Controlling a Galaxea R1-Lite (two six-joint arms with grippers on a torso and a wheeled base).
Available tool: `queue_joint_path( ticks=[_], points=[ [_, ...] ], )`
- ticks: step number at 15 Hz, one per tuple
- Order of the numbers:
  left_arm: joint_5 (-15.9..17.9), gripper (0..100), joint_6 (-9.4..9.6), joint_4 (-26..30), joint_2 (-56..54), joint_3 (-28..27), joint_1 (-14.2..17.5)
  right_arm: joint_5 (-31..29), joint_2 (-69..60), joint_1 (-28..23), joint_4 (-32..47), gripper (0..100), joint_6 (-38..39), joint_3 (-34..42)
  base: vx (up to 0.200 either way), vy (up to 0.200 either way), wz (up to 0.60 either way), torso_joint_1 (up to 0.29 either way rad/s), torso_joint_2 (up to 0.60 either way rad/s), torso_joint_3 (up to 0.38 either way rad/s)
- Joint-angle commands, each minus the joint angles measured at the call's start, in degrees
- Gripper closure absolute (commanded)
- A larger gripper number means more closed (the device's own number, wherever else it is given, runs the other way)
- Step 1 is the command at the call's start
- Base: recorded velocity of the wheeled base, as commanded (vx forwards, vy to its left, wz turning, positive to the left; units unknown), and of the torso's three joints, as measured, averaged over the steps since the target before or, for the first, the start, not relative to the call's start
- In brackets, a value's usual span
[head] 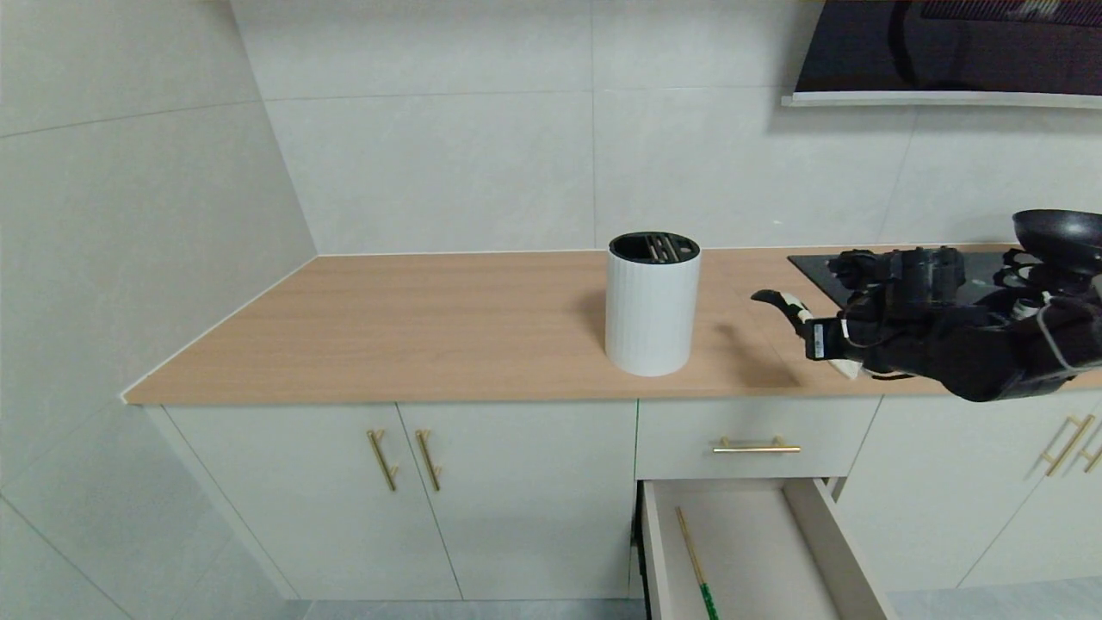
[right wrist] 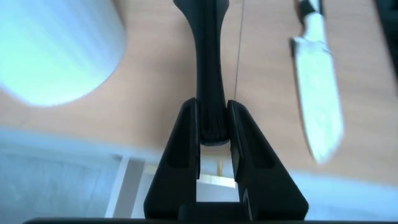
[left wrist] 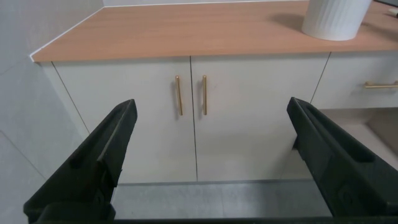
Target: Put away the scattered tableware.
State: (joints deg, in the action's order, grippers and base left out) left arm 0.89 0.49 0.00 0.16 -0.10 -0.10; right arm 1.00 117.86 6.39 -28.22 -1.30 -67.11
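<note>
- Over the counter (head: pixel 430 327), right of the white holder (head: pixel 652 301), the right gripper (right wrist: pixel 212 109) clamps a black handle (right wrist: pixel 205 37).
- A white knife (right wrist: pixel 317 93) lies on the counter nearby.
- Left gripper (left wrist: pixel 210 107) gapes wide.

You are looking at a black utensil handle (right wrist: pixel 208 62) being held in the right gripper (right wrist: pixel 212 111), a white-bladed knife (right wrist: pixel 317 106) lying flat just beside it, and a white ribbed holder (head: pixel 652 306) standing upright on the countertop (head: pixel 430 327).
</note>
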Motion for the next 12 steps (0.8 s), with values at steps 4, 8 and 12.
queue_joint_path(
  ticks=[4, 8, 12],
  points=[
    [0.0, 0, 0.04, 0.0, 0.0, 0.0, 0.0, -0.8, -27.2, 1.8, 0.1, 100, 0.0, 28.3, 0.000, 0.000, 0.00, 0.000, 0.00, 0.000],
    [0.0, 0, 0.13, 0.0, 0.0, 0.0, 0.0, 3.9, -32.0, 1.7, -0.5, 100, 0.3, 36.4, 0.000, 0.000, 0.00, 0.000, 0.00, 0.000],
    [0.0, 0, -0.05, 0.0, 0.0, 0.0, 0.0, 4.0, -33.1, 3.2, -0.5, 100, 0.2, 38.0, 0.000, 0.000, 0.00, 0.000, 0.00, 0.000]
  ],
)
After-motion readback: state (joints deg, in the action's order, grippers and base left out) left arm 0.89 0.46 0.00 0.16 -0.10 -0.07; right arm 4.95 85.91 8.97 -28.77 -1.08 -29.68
